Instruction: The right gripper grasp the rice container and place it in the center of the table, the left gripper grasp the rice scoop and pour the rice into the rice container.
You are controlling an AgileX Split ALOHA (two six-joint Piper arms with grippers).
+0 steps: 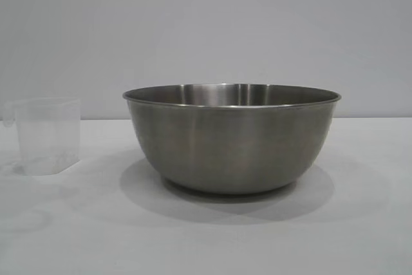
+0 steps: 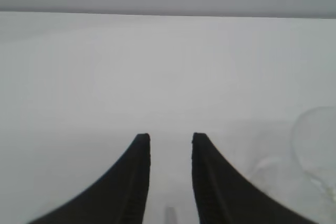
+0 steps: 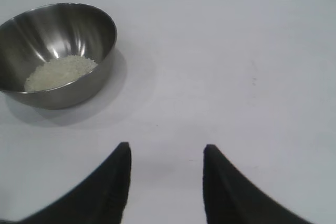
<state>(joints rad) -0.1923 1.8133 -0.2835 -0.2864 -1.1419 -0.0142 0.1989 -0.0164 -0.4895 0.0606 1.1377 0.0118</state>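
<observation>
The steel rice container (image 1: pixel 233 138) stands in the middle of the white table (image 1: pixel 360 223). In the right wrist view the rice container (image 3: pixel 79 85) holds a pale heap of rice (image 3: pixel 60 72). The clear plastic rice scoop (image 1: pixel 44 136) stands upright on the table at the left, with a few grains at its bottom. A faint edge of the rice scoop (image 2: pixel 315 140) shows in the left wrist view, off to one side of my left gripper (image 2: pixel 170 139), which is open with nothing between its fingers. My right gripper (image 3: pixel 167 150) is open over bare table, well away from the bowl.
A plain grey wall (image 1: pixel 206 24) runs behind the table. Neither arm shows in the exterior view.
</observation>
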